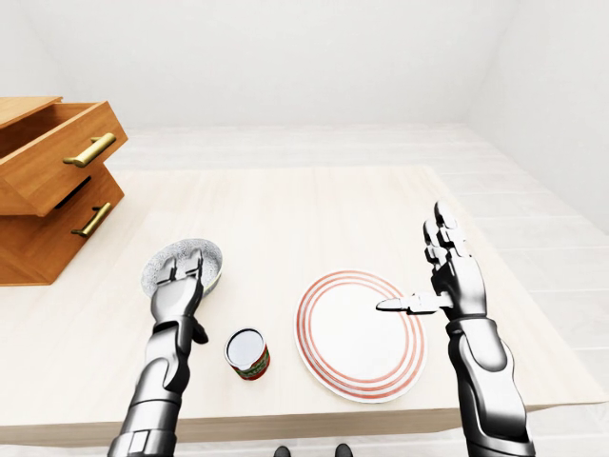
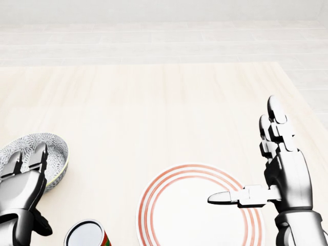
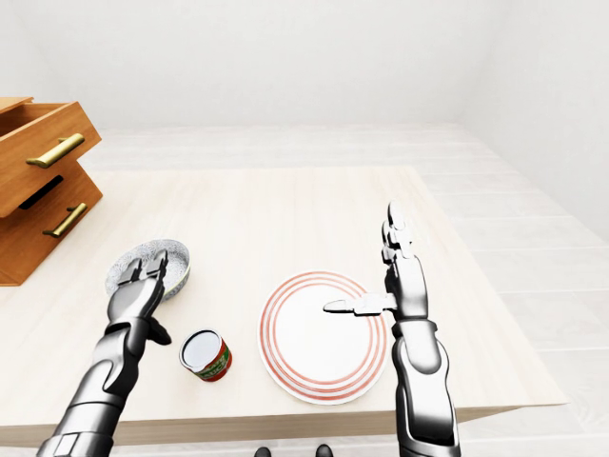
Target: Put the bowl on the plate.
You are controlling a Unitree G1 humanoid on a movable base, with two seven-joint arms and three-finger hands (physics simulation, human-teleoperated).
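A speckled grey bowl (image 1: pixel 183 263) sits on the pale wooden table (image 1: pixel 285 219) at the left of the left-eye view. My left hand (image 1: pixel 181 286) rests over the bowl's near rim, fingers spread open and not closed round it. A white plate with red rings (image 1: pixel 360 335) lies at the lower middle. My right hand (image 1: pixel 440 278) stands upright at the plate's right edge, open, its thumb pointing left over the plate and nothing held.
A red can with a white lid (image 1: pixel 247 353) stands between the bowl and the plate near the table's bottom edge. A wooden drawer unit (image 1: pixel 52 186) with brass handles sits at the left, its top drawer pulled out.
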